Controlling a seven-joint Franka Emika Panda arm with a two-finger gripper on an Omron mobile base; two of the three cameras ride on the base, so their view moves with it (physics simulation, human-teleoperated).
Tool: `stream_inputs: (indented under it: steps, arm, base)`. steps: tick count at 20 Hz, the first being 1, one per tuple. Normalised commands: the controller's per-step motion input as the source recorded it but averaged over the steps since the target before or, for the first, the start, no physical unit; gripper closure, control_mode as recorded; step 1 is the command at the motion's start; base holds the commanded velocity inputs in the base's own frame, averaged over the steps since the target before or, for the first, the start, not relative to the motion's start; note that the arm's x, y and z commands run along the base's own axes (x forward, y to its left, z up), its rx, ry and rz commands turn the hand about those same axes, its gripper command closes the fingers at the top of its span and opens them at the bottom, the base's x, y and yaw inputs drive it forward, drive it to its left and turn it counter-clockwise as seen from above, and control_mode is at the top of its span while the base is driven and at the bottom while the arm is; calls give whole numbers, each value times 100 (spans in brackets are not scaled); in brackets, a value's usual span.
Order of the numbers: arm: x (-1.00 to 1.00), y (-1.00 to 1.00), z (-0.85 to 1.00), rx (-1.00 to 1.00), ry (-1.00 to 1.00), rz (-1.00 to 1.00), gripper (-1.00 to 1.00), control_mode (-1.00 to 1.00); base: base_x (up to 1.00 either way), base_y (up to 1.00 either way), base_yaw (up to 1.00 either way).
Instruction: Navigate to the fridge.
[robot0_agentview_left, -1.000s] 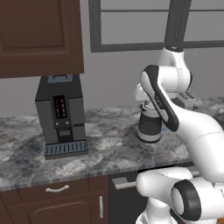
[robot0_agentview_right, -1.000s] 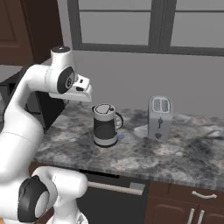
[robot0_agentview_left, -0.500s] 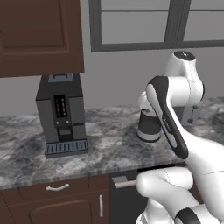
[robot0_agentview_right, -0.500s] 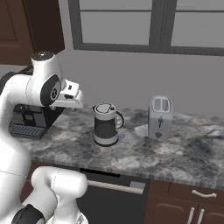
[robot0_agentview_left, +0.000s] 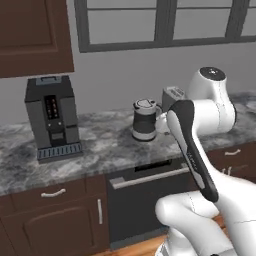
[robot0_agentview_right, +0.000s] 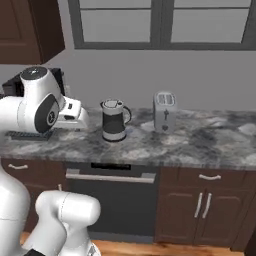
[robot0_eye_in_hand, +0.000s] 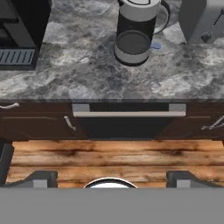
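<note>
Gripper's dark fingertips (robot0_eye_in_hand: 109, 177) spread wide, empty, above wooden plank floor (robot0_eye_in_hand: 113, 159); base views instead show grey-framed window (robot0_agentview_right: 165, 22).

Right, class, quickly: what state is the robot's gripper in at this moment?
Gripper: open, fingertips wide apart, holding nothing.

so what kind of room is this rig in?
A rendered home kitchen, by the look of it: a marble-look counter carrying a kettle, toaster and coffee machine, with a dishwasher set among dark wood cabinets below.
</note>
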Motion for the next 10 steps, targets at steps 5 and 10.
stream_inputs:
  steps: [5, 10]
  arm:
    - [0, 0, 0, 0, 0, 0, -100, 100]
    - [0, 0, 0, 0, 0, 0, -100, 100]
  base:
    - [-6, -17, -88]
    - [0, -10, -100]
